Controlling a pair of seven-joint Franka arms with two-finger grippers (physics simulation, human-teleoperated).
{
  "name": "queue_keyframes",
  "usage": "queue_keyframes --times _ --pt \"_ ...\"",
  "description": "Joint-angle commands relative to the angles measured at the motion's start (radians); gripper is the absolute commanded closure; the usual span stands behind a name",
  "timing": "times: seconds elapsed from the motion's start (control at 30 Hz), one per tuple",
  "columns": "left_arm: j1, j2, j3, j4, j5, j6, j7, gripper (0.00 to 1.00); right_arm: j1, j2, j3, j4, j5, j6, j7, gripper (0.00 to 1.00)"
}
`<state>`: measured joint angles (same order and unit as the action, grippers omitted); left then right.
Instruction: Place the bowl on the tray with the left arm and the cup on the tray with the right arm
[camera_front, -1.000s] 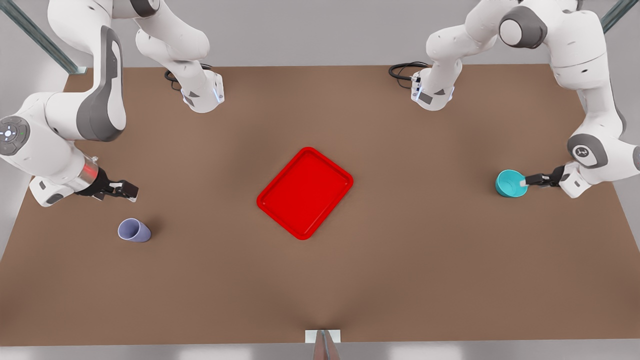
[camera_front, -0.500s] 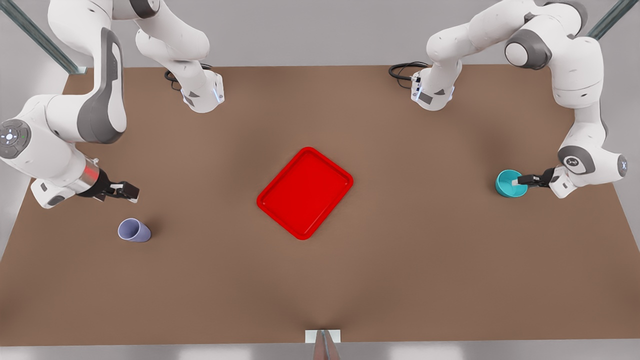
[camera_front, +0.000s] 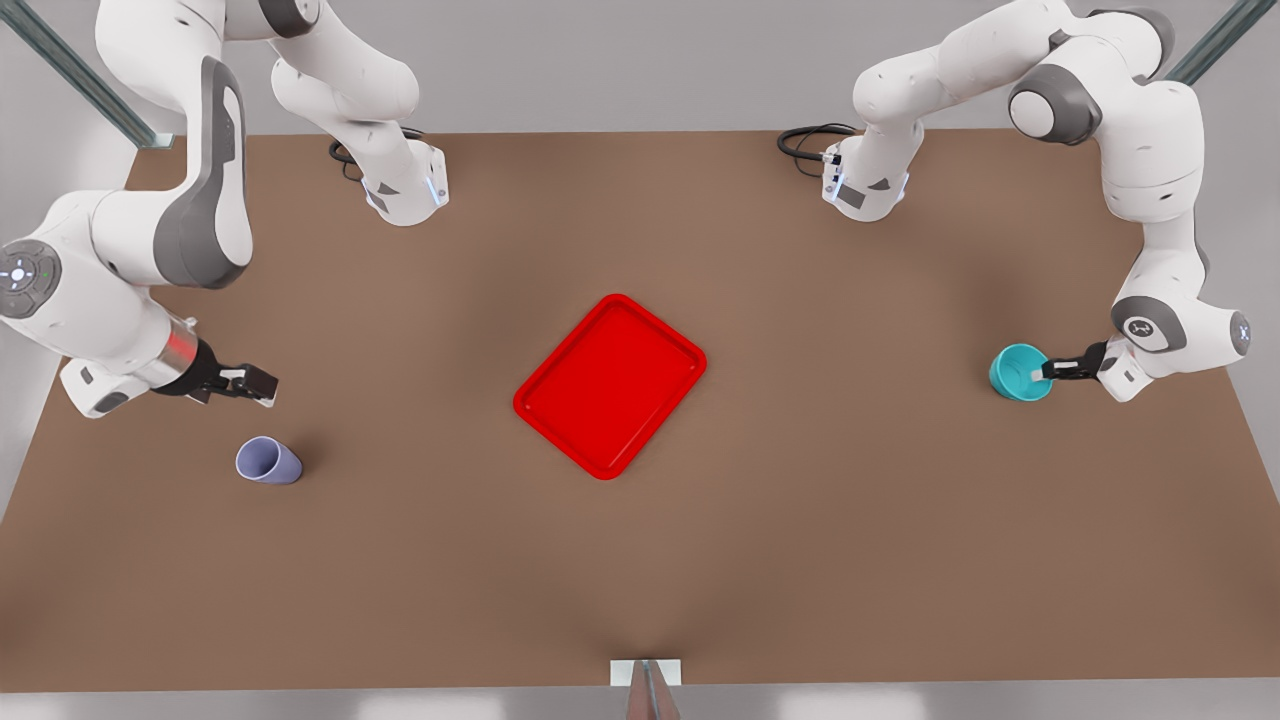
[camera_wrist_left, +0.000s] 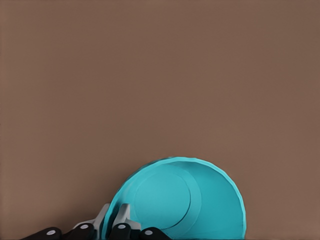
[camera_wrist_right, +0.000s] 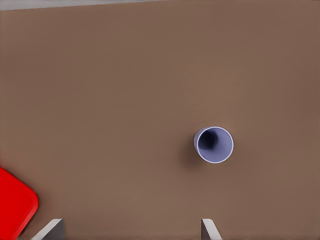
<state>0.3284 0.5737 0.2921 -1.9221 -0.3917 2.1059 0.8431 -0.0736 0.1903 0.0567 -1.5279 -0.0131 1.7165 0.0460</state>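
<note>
Left gripper (camera_front: 1050, 371): I'm seeing it clamping the bowl (camera_front: 1016, 371) rim.
Right gripper (camera_front: 262, 385): hanging open near the cup (camera_front: 267, 461).
Tray (camera_front: 610, 385): lying mid-counter (camera_front: 800, 520), bare brown surface around it.

tray (camera_front: 610, 386) mid-table (camera_front: 800, 520), cup (camera_front: 267, 461) left, bowl (camera_front: 1018, 371) right

From where I sit, the brown bench (camera_front: 820, 520) lies bare between the red tray (camera_front: 610, 386) at its middle and the things at either end. The teal bowl (camera_front: 1018, 371), on the front view's right, has my left claw (camera_front: 1052, 371) pinching its rim. The lavender cup (camera_front: 267, 462) stands alone on the left, with bare bench all round it; my right claw (camera_front: 258, 384) hangs near it, fingers spread.
</note>
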Motion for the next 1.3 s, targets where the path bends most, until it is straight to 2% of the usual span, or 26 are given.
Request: queue_keyframes --times 0.0,0.07,0.13,0.2,0.27,0.3,0.37,0.47,0.53,0.6,0.7,0.93,0.97,1.0,1.17,1.2,1.23,1.27 --pt "0.0 -0.002 -0.002 0.0 -0.006 -0.003 -0.001 0.79 0.0 -0.002 0.0 0.0 -0.001 0.0 0.0 0.0" --pt "-0.003 -0.011 -0.005 0.0 -0.006 -0.023 -0.027 0.79 0.0 0.0 0.0 0.0 0.001 0.0 -0.002 0.0" --pt "-0.015 -0.077 -0.048 0.0 -0.006 -0.098 -0.131 0.79 0.0 0.0 0.0 0.0 -0.001 0.002 0.0 0.0" --pt "-0.164 -0.195 -0.07 0.002 -0.004 -0.159 -0.395 0.79 0.002 0.0 0.0 0.0 -0.001 0.003 0.0 0.0" --pt "-0.451 -0.244 -0.082 0.055 0.007 -0.158 -0.844 0.79 0.002 0.001 0.0 0.0 0.001 0.005 0.0 0.0" --pt "-0.597 -0.23 -0.082 0.118 0.007 -0.159 -1.047 0.79 0.002 0.001 0.0 0.0 -0.001 0.006 0.0 0.0" --pt "-0.767 -0.141 -0.108 0.27 0.007 -0.159 -1.331 0.79 0.002 0.005 0.0 0.002 -0.001 0.008 0.0 0.0" --pt "-0.942 -0.08 -0.134 0.321 0.004 -0.139 -1.409 0.79 0.002 0.008 0.0 0.002 0.001 0.008 0.0 0.0" --pt "-0.996 -0.035 -0.134 0.321 0.016 -0.13 -1.392 0.79 0.002 0.008 0.0 0.002 -0.001 0.008 0.0 0.0" --pt "-1.006 -0.028 -0.162 0.261 0.042 -0.043 -1.383 0.79 0.003 0.009 0.0 0.002 0.001 0.009 0.002 0.0" --pt "-1.006 -0.034 -0.257 0.238 0.028 -0.006 -1.437 0.79 0.002 0.011 0.0 0.0 0.001 0.015 0.002 0.0" --pt "-1.051 -0.017 -0.286 0.219 0.019 0.023 -1.447 0.79 0.002 0.012 0.0 0.0 0.001 0.014 -0.002 0.0" --pt "-1.051 -0.012 -0.286 0.219 0.019 0.028 -1.446 0.49 0.002 0.014 0.0 0.0 -0.001 0.014 -0.002 0.0" --pt "-1.049 -0.011 -0.286 0.221 0.021 0.029 -1.444 0.0 0.002 0.012 0.0 0.0 -0.001 0.014 -0.002 0.0" --pt "-1.011 -0.035 -0.283 0.229 0.048 0.011 -1.42 0.0 0.002 0.012 0.0 0.0 -0.001 0.014 -0.002 0.0" --pt "-0.964 -0.083 -0.278 0.232 0.126 -0.052 -1.388 0.0 0.002 0.012 0.0 0.0 -0.001 0.014 -0.002 0.0" --pt "-0.907 -0.156 -0.255 0.271 0.24 -0.199 -1.261 0.0 0.002 0.012 0.0 -0.003 -0.001 0.014 -0.002 0.0" --pt "-0.861 -0.156 -0.194 0.435 0.307 -0.432 -1.077 0.0 0.003 0.012 0.0 -0.006 -0.002 0.014 0.003 0.0"
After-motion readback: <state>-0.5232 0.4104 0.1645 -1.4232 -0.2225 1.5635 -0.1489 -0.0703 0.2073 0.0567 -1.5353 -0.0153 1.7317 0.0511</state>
